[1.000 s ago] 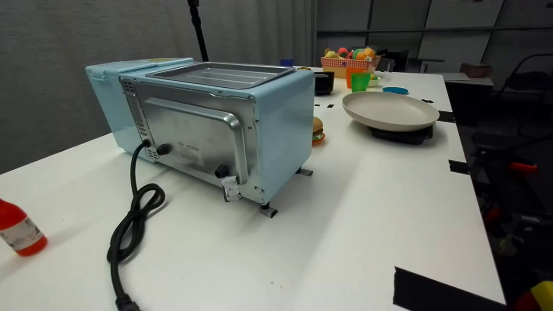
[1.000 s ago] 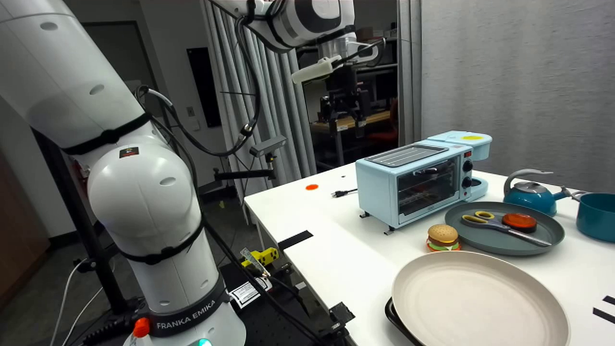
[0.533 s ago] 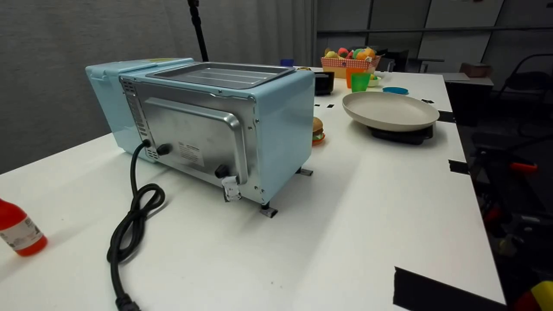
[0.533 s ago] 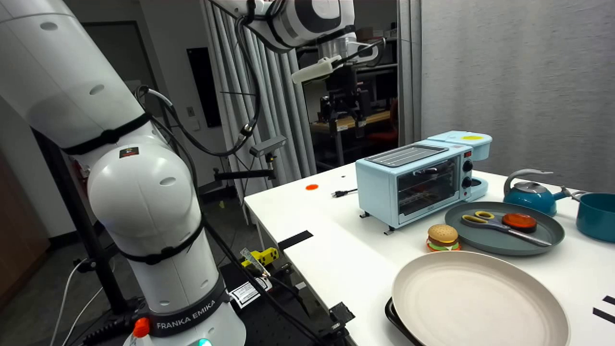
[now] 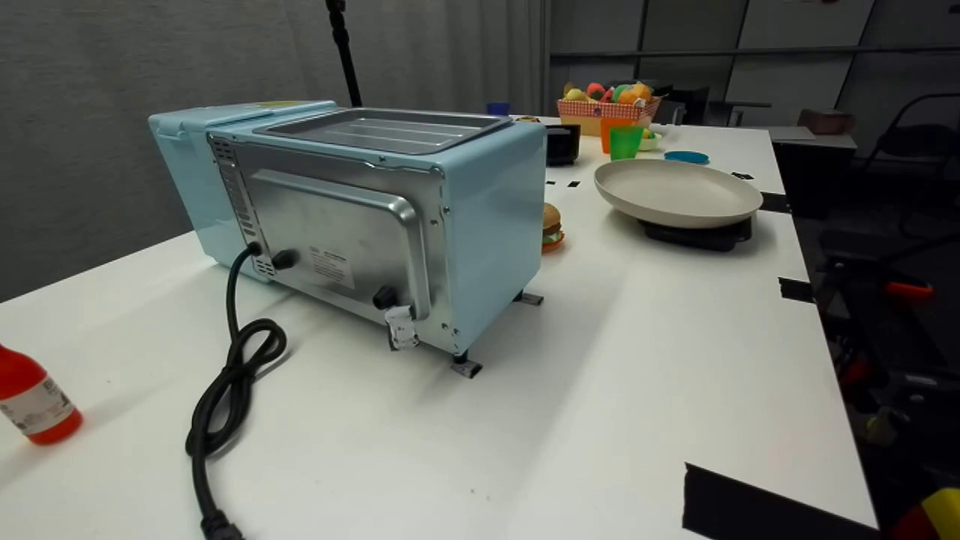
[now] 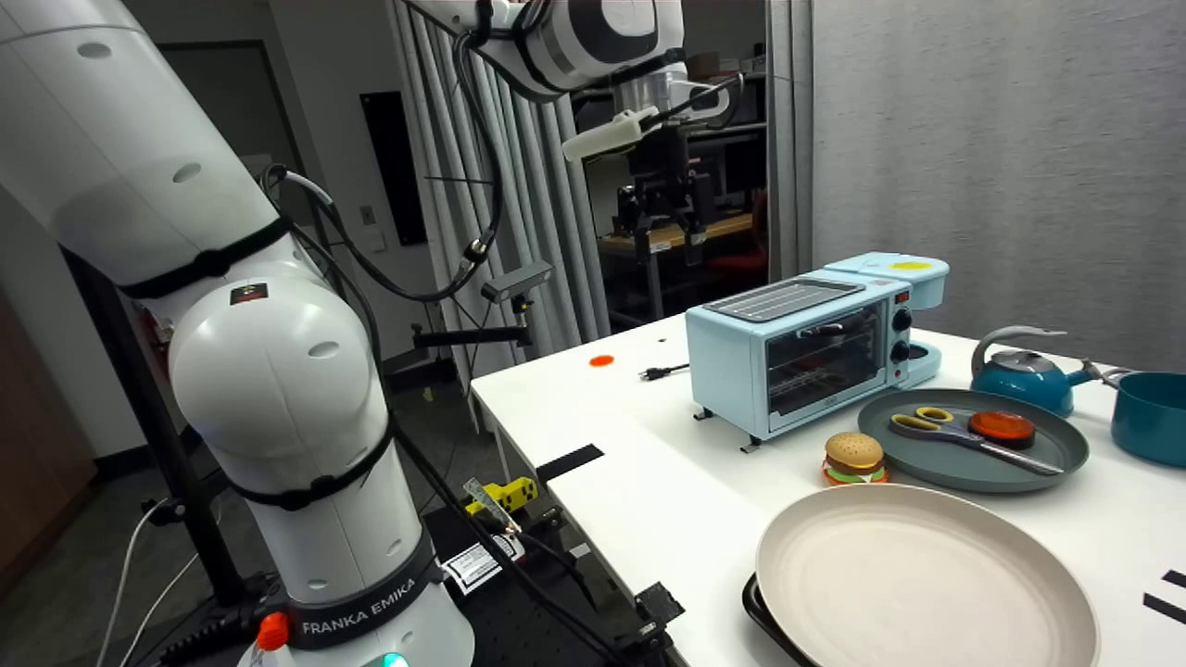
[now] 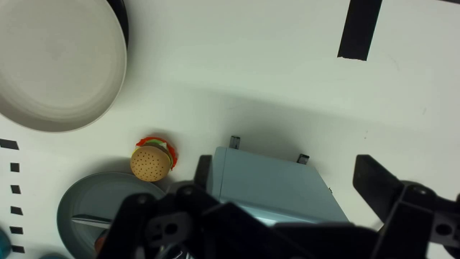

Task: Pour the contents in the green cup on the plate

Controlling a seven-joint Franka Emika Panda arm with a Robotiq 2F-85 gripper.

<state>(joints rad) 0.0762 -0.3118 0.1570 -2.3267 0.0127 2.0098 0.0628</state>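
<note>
The green cup stands upright at the back of the table in an exterior view, beside an orange cup. Its inside is not visible, so the contents are hidden. The wide beige plate rests on a black base, closer than the cup. It also shows in an exterior view and at the upper left of the wrist view. Its visible surface is bare. My gripper hangs high, pointing down, far from cup and plate. It is open and empty in the wrist view, above the toaster oven.
The light blue toaster oven stands mid-table. A toy burger sits near a grey plate bearing scissors. A kettle and a teal pot stand behind. A fruit basket is behind the cups; a red bottle stands opposite.
</note>
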